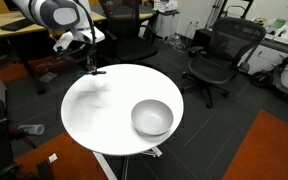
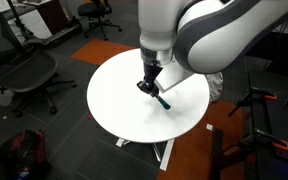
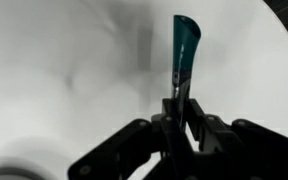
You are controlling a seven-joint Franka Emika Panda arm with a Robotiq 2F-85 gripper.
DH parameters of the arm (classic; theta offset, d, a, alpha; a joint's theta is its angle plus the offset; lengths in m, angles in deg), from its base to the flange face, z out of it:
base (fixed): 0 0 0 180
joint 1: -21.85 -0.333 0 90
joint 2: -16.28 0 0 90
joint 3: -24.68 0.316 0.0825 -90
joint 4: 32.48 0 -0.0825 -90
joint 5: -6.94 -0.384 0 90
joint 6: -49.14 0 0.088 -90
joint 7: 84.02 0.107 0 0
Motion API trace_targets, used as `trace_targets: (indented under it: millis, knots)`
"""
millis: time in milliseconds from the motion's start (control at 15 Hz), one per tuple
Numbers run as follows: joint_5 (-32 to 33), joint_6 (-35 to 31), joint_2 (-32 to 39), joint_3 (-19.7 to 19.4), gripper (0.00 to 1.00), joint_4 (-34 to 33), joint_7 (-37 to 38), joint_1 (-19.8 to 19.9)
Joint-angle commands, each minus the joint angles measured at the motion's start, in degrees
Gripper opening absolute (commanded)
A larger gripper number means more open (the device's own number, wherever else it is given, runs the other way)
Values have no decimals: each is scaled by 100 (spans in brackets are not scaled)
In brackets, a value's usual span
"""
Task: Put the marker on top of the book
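My gripper [image 3: 181, 100] is shut on the marker [image 3: 184, 45], a slim dark blue-teal stick that juts out beyond the fingertips in the wrist view. In an exterior view the gripper [image 2: 149, 84] holds the marker [image 2: 159, 97] just above the round white table [image 2: 114, 115], near the middle of the top. In an exterior view the gripper [image 1: 91, 66] sits over the table's far edge with the marker [image 1: 97, 72] at its tips. No book shows in any view.
A white bowl [image 1: 152, 117] stands on the round white table [image 1: 94, 115], on the side away from the gripper. Black office chairs [image 1: 222, 55] and desks stand around the table. An orange carpet patch [image 1: 274, 150] lies on the floor.
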Motion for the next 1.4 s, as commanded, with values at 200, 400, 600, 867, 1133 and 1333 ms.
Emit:
trace_targets:
  millis: [200,400,600,867,1133,1333]
  knots:
    - [23,696,-1178,63,5,673,-911,629]
    - [32,984,-1492,2,5,738,-1242,937]
    - [74,1187,-1668,-84,5,679,-1461,1228]
    - [93,1364,-1767,-206,5,555,-1619,1600]
    - [158,1277,-1680,-372,5,440,-1537,1872]
    - [151,1230,-1597,-499,5,339,-1538,2037]
